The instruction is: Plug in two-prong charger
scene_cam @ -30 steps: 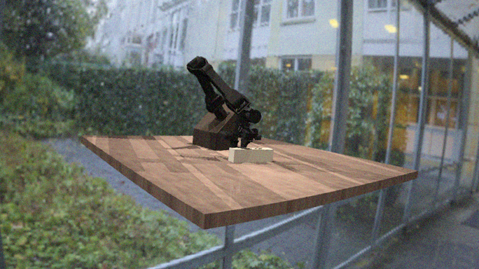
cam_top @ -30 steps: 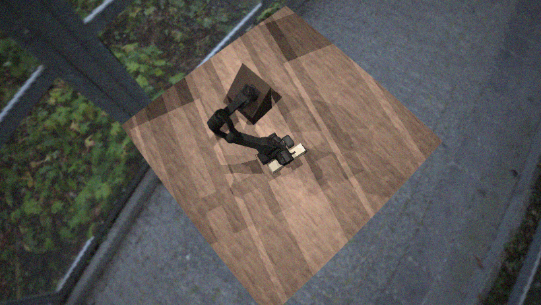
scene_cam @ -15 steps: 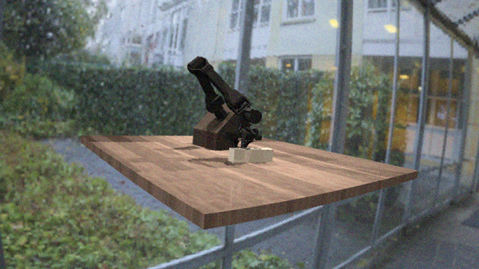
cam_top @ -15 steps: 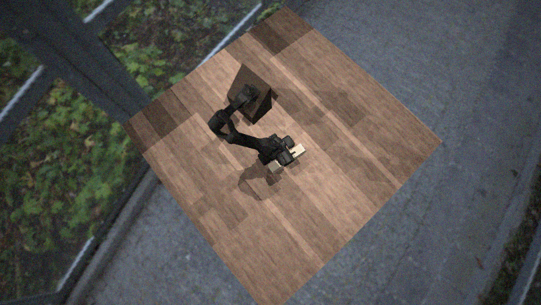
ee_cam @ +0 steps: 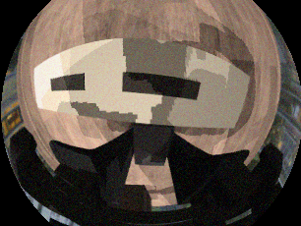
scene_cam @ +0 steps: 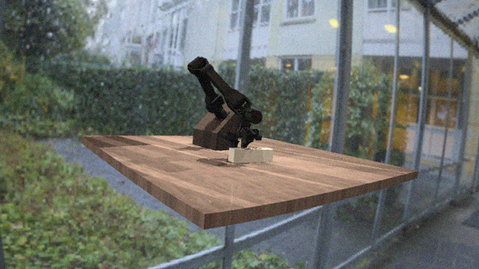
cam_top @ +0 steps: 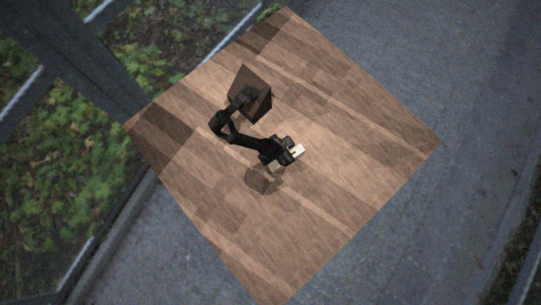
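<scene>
The cream power strip (cam_top: 299,150) (scene_cam: 249,155) (ee_cam: 218,105) lies on the table, its middle hidden by the gripper in the top view. In the wrist view its top shows a short dark slot (ee_cam: 68,82) at left and a longer dark slot (ee_cam: 160,86) near the middle. My gripper (scene_cam: 248,144) (ee_cam: 150,130) is shut on the dark charger (ee_cam: 152,140), a block held low at the strip's near side. The charger's far end overlaps the strip's near edge in the wrist view. The prongs are hidden, and whether charger and strip touch is unclear.
The arm's dark base block (cam_top: 260,101) (scene_cam: 209,134) stands on the wooden table (cam_top: 321,177) (scene_cam: 299,182) behind the strip. Dark shadows fall across the strip and the table beside it.
</scene>
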{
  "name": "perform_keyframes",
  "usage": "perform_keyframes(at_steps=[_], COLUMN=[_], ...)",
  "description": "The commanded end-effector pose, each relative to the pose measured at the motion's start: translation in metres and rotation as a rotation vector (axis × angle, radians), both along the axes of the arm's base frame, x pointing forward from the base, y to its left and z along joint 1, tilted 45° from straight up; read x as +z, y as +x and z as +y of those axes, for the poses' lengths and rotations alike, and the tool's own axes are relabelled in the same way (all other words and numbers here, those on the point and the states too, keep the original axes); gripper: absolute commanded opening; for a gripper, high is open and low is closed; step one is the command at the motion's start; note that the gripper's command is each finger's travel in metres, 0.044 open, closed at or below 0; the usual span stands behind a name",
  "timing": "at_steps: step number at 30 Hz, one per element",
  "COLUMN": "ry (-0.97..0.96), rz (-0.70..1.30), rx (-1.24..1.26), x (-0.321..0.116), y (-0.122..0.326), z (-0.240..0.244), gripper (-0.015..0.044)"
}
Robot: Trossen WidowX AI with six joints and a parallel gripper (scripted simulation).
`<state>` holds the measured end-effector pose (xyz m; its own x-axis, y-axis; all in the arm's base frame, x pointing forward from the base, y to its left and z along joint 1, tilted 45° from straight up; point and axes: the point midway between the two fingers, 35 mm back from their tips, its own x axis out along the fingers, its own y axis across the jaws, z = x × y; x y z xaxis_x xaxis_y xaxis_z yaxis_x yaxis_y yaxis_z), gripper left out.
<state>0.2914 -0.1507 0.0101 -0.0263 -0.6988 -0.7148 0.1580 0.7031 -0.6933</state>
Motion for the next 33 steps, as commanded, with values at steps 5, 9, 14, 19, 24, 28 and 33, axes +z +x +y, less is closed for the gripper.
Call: perform_keyframes(at_steps=[5, 9, 14, 19, 24, 28, 33], ry=[0.001, 0.001, 0.001, 0.001, 0.001, 0.001, 0.001], rz=[-0.025, -0.025, -0.025, -0.025, -0.026, -0.026, -0.026], rx=[-0.002, -0.002, -0.002, -0.002, -0.002, -0.002, -0.002], x=[0.001, 0.002, 0.002, 0.003, 0.003, 0.004, 0.004], y=[0.01, 0.012, 0.014, 0.016, 0.018, 0.019, 0.02], z=[0.0, 0.0, -0.001, -0.001, -0.001, -0.001, -0.001], gripper=[0.0, 0.0, 0.0, 0.0, 0.0, 0.0, 0.0])
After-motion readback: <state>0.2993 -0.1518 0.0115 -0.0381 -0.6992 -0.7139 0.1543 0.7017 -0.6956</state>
